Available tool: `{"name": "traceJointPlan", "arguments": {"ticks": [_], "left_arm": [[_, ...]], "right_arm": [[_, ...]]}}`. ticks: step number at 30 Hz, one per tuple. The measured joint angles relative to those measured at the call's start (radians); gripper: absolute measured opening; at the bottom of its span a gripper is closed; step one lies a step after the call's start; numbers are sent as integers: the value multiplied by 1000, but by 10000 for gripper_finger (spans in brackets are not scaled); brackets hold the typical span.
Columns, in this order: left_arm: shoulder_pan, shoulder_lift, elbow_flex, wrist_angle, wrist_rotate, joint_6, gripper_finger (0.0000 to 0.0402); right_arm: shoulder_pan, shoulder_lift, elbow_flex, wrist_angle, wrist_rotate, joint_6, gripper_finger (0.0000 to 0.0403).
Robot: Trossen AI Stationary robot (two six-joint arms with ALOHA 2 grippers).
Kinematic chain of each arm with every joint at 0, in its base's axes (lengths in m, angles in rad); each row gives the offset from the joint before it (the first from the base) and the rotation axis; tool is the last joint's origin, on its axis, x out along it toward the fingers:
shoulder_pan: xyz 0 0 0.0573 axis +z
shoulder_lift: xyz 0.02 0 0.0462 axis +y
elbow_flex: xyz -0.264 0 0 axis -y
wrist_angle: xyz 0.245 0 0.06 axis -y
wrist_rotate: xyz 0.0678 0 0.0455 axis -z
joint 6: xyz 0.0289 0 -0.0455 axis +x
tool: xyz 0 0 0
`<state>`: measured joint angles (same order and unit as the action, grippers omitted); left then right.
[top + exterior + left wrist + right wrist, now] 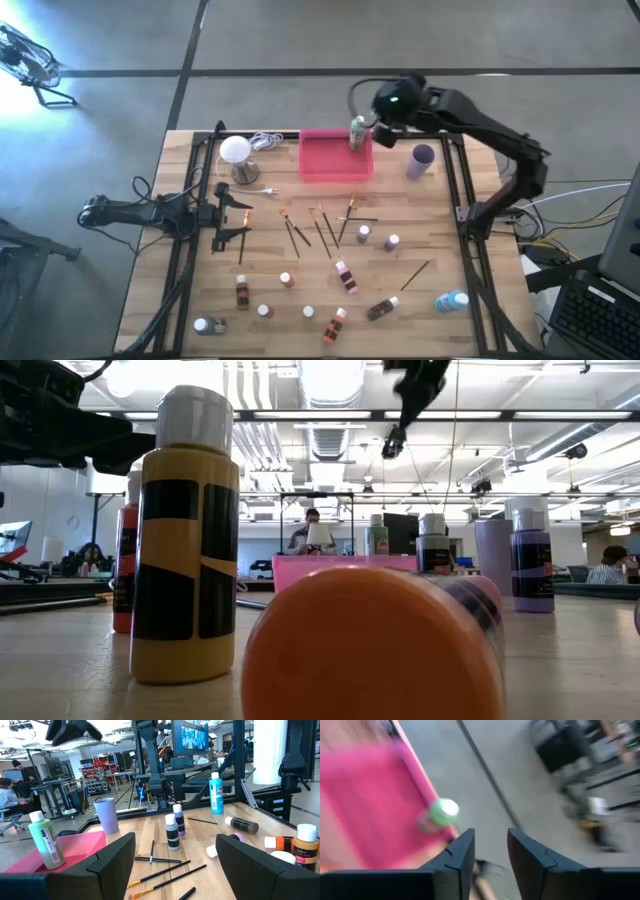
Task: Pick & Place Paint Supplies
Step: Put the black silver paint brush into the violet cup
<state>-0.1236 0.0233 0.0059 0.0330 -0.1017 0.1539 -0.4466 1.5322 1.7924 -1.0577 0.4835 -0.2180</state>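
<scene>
High view: a slatted pale wooden table is seen, with a shallow pink rectangular plastic tray at its far edge. At the tray's far right corner an upright green plastic bottle with a white cap stands, and the right gripper is positioned just above and beside it; in the right wrist view the dark fingers are parted narrowly with nothing between them, the bottle being apart from them. The left gripper is held at the table's left side, its jaws spread wide and empty.

A lilac plastic cup is placed right of the tray. Smooth, cylindrical white-capped small paint bottles are scattered over the near half, a blue bottle standing upright at the near right. Thin dark-handled paintbrushes are fanned at the centre.

The tall, narrow green bottle could probably be tipped if the right gripper is swung aside low, since it stands close to the tray's rim.
</scene>
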Motion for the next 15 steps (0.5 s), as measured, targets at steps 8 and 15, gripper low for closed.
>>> {"name": "traceJointPlan", "arguments": {"ticks": [8,15], "left_arm": [[0,0,0,0,0,0,282],[0,0,0,0,0,0,282]], "right_arm": [[2,-125,-1,35,-100,129,59],[2,-161,-1,154,-100,62,43]]}}
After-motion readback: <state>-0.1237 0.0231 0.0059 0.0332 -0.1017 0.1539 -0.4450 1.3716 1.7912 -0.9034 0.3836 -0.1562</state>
